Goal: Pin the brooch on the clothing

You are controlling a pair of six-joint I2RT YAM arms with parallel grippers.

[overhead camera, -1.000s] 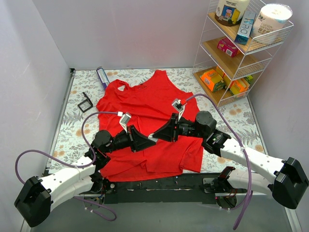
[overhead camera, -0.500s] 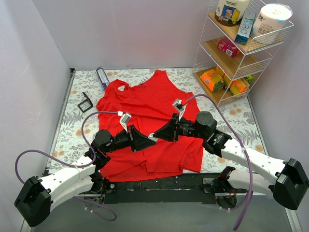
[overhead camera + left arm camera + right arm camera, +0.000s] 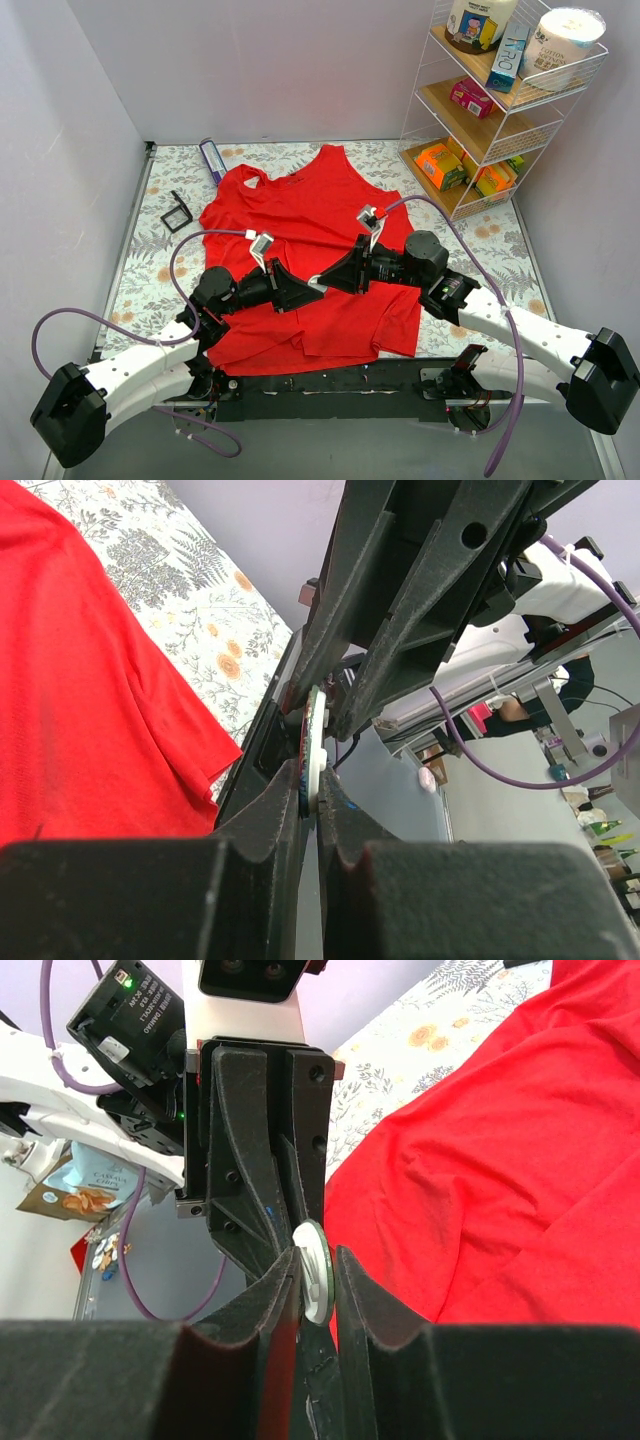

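Observation:
The clothing [image 3: 300, 215] is a bright red tank top spread flat on the floral cloth. Both grippers meet tip to tip just above its lower middle. The brooch [image 3: 316, 1272] is a small round disc with a white back and a dark rim, held on edge in the air. My left gripper [image 3: 310, 792] is shut on the brooch [image 3: 314, 742]. My right gripper [image 3: 315, 1260] straddles the same disc from the other side: one finger touches the white back, and a thin gap shows at the other. In the top view the brooch [image 3: 319, 284] is barely visible between the left gripper [image 3: 311, 288] and the right gripper [image 3: 326, 281].
A wire shelf rack [image 3: 500, 110] with boxes and tubs stands at the back right. A black clip [image 3: 178, 212] and a purple packet [image 3: 212, 160] lie left of the garment. Floral cloth [image 3: 500, 255] shows on either side of the top.
Both arms keep almost the same place; the left wrist has edged a little to the right. The brooch stays between the two sets of fingertips.

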